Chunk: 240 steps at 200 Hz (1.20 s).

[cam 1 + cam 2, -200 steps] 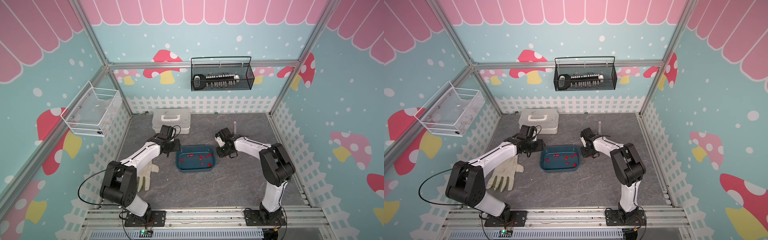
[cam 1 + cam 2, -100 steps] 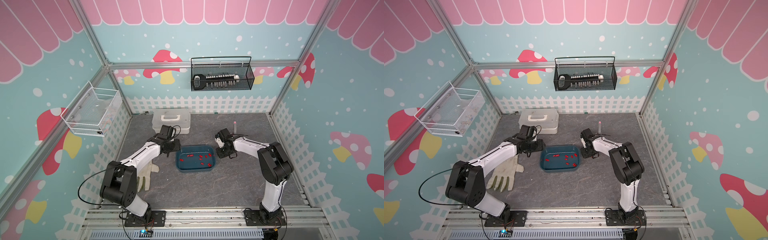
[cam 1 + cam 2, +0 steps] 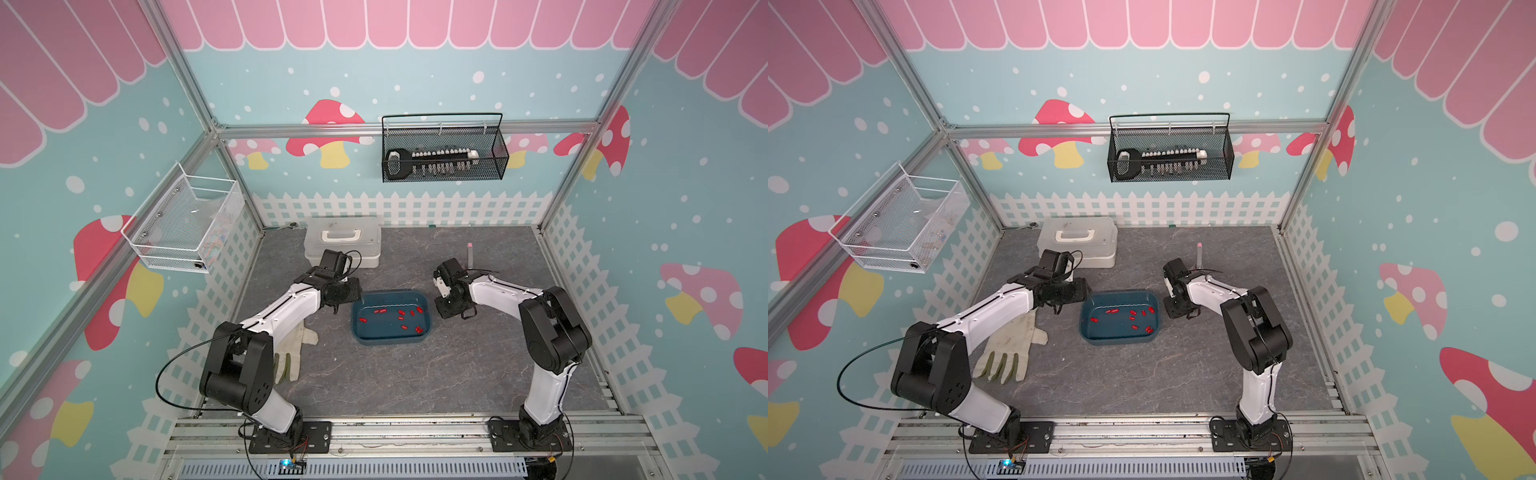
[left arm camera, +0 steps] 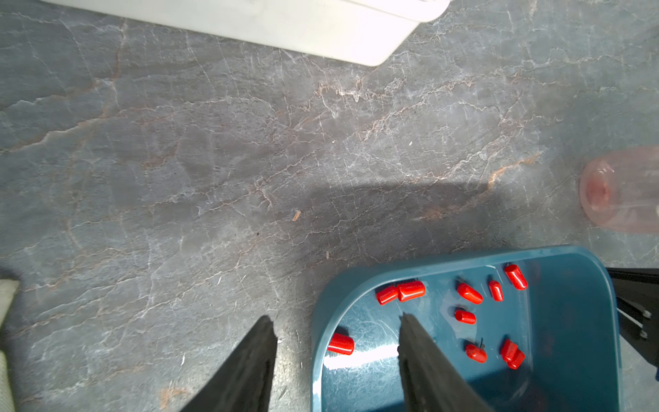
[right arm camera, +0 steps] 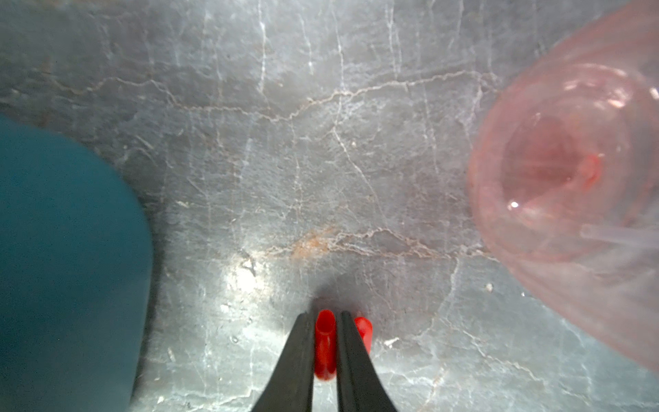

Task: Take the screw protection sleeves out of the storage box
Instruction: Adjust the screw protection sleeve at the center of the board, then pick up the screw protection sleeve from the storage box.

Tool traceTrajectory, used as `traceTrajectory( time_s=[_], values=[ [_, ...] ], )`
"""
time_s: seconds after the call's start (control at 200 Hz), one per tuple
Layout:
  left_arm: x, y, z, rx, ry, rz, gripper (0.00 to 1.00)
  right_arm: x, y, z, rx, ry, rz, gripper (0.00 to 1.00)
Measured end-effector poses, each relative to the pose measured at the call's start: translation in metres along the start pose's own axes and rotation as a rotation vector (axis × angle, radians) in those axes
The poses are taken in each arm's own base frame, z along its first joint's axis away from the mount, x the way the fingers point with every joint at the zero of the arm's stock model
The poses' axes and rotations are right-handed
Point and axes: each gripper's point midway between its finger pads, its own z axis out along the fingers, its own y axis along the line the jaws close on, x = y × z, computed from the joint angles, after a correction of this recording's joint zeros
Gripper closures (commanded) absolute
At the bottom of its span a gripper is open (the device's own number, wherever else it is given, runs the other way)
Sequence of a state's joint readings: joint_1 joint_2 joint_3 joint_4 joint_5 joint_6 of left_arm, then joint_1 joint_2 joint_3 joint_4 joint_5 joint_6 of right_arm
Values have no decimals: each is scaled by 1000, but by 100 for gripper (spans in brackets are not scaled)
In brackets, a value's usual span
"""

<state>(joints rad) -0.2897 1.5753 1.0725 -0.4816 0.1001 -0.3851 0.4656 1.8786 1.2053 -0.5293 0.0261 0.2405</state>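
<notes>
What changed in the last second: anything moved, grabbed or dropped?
Almost nothing. The right arm's elbow swayed slightly; the right gripper stays low beside the dark teal plastic storage tub, shut on one small red plastic sleeve. The left gripper stays open astride the tub's wall, and the loose red sleeves in the tub have not moved.

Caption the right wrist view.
Right pincer shut on one tiny red plastic sleeve, over the grey table beside the teal plastic tub.
</notes>
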Motion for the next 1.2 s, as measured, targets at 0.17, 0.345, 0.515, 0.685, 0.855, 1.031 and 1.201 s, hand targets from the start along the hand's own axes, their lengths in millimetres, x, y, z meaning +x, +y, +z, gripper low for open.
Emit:
traceTrajectory(
  time_s=[0.17, 0.345, 0.515, 0.685, 0.855, 1.031, 1.201],
  values=[
    [1, 0, 1, -2, 4, 0, 43, 1, 0, 0, 2, 2, 0, 71],
    [1, 1, 2, -2, 5, -1, 43, 0, 0, -5, -1, -1, 2, 68],
    [1, 1, 2, -2, 5, -1, 43, -7, 6, -30, -8, -54, -11, 62],
    [1, 1, 2, -5, 4, -1, 43, -21, 19, -76, -31, -169, -41, 61],
    [1, 2, 2, -9, 2, 0, 43, -32, 32, -120, -87, -285, -62, 61],
    [0, 2, 2, -13, 1, 1, 44, -38, 61, -139, -157, -334, -123, 64],
    [1, 0, 2, -14, 0, 8, 44, -51, 106, -131, -218, -322, -213, 65]
  ],
)
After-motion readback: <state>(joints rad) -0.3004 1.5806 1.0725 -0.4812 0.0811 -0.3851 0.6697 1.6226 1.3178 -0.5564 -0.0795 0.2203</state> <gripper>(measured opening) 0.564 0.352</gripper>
